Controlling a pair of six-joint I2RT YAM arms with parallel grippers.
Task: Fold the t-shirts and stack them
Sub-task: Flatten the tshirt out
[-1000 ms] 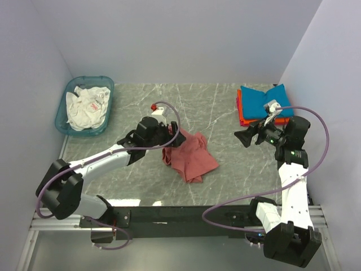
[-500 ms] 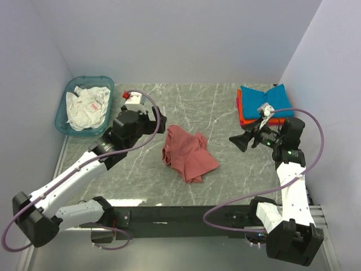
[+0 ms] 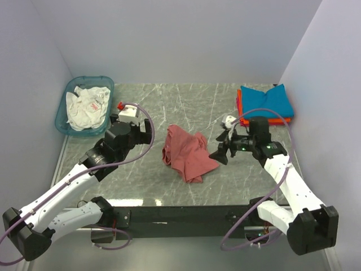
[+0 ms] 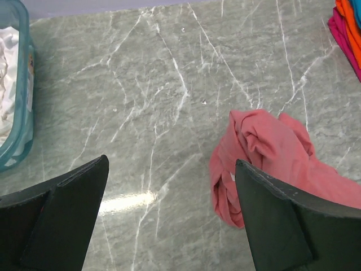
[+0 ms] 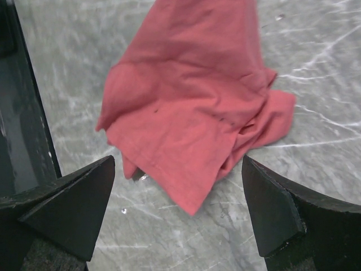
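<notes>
At the back left, a translucent teal basket holds crumpled white cloth; its printed marks are too small to read. The left gripper hangs over bare marble surface, fingers spread and holding nothing. The dusty-red t-shirt lies crumpled mid-surface, its folds hiding its outline. The right gripper hovers at the shirt's right edge, fingers spread wide and empty. At the back right, the teal-blue t-shirt lies folded on the orange t-shirt, which shows only a thin edge.
</notes>
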